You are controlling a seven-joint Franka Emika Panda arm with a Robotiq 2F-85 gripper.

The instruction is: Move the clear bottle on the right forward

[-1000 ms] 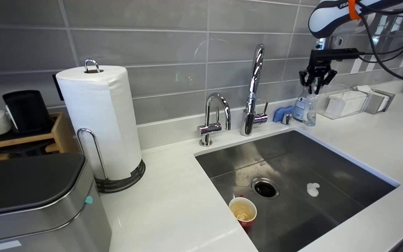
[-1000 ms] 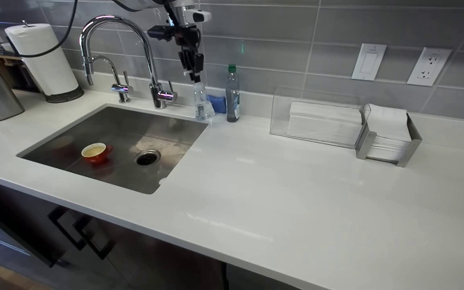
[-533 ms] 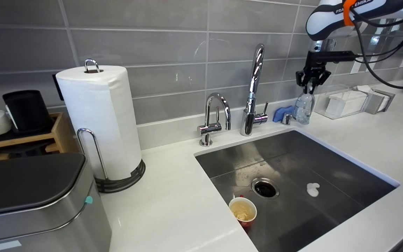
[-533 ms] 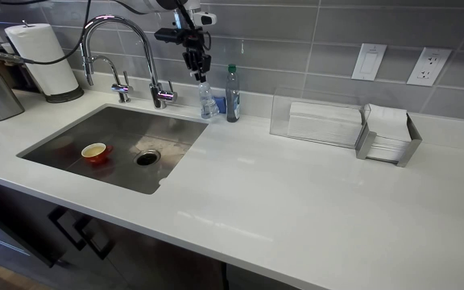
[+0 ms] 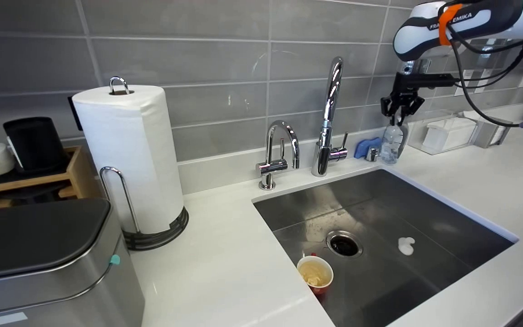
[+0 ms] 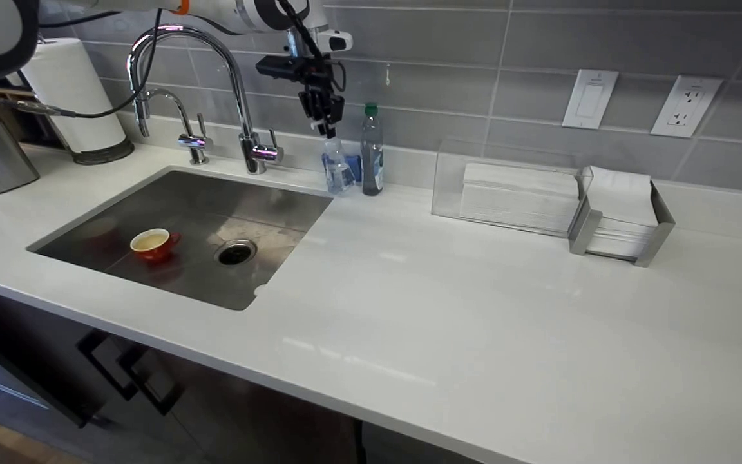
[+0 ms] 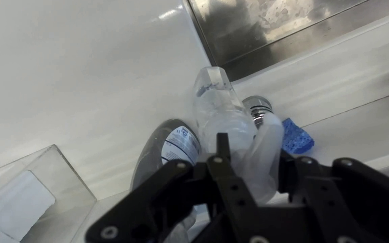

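In an exterior view, your jaws grip the neck of the clear bottle (image 6: pixel 339 170), which leans slightly at 2 o'clock from the sink (image 6: pixel 203 201); you can't tell whether its base touches the desk (image 6: pixel 474 316). At its 3 o'clock, just beside, stands the green-topped bottle (image 6: pixel 371 154).

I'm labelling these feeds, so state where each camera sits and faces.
In an exterior view: nearer the paper roll, facing down across the sink; arm and gripper show.
In an exterior view: nearer the stacked paper, facing down over the counter; arm and gripper show.
Wrist view: wrist-mounted, facing down at the clear bottle; gripper shows.
Both exterior views share the sink and red cup.
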